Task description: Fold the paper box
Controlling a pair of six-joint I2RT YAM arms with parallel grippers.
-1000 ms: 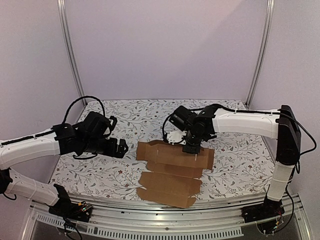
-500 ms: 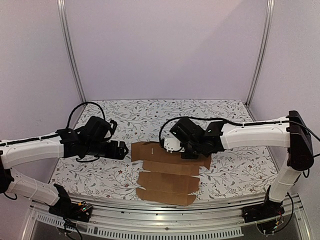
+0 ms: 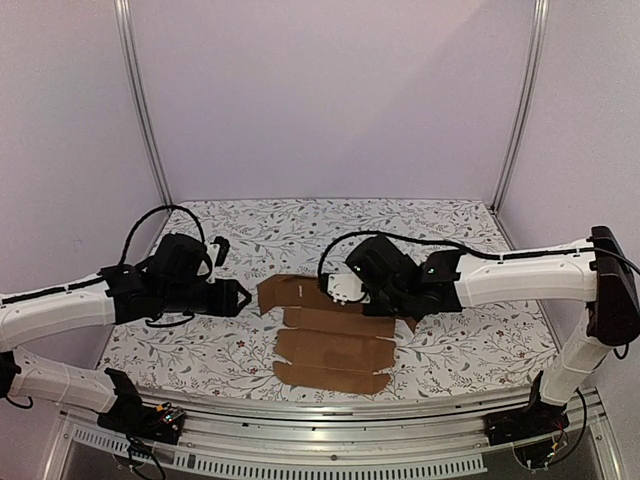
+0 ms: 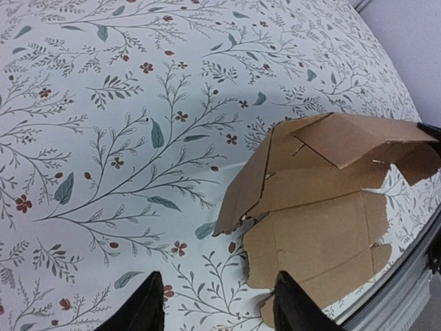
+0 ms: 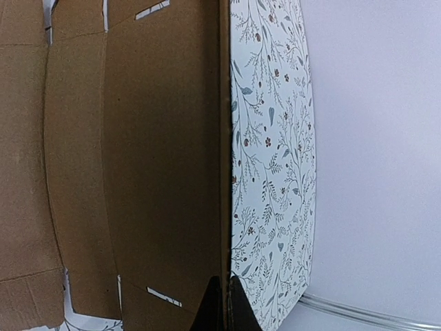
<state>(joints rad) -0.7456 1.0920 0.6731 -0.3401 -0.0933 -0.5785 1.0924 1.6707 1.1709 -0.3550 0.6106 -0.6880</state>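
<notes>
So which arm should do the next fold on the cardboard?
Probably the right. The right gripper is shut on the raised far edge of the paper box, ready to fold it over. The left gripper hangs open beside the box, touching nothing.

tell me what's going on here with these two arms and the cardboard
Two robot arms are folding a flat brown die-cut cardboard box sheet on a floral-patterned table. The right arm has its jaws shut on the sheet's far edge, and that far panel is tilted up off the table. The left arm reaches in from the left, jaws apart and holding nothing, just short of the sheet. The near panels lie flat.
</notes>
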